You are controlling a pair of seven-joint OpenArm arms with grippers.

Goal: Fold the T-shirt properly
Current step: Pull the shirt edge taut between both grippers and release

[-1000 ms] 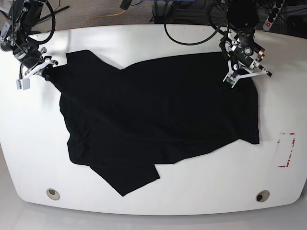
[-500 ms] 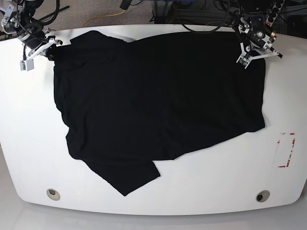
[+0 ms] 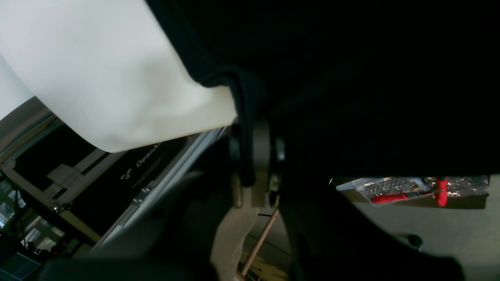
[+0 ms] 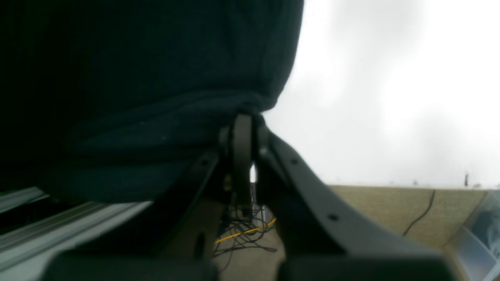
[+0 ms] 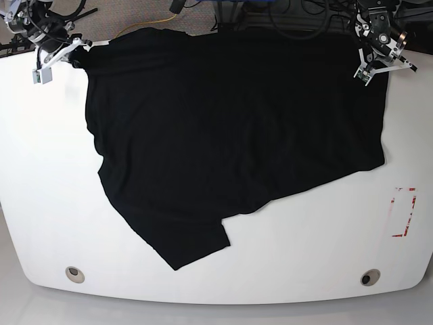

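I see shirt spread black on table, long axis nine-to-three, sleeve toward seven, left gripper and right gripper each clenched on a far corner

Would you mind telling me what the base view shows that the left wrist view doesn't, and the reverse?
Only base: the whole shirt spread over the table, the right claw at its other far corner, and a red marking. Only left wrist: the cloth edge pinched in the shut left claw, and a red tool in a tray beyond the table. Both: black shirt, white table, left claw.
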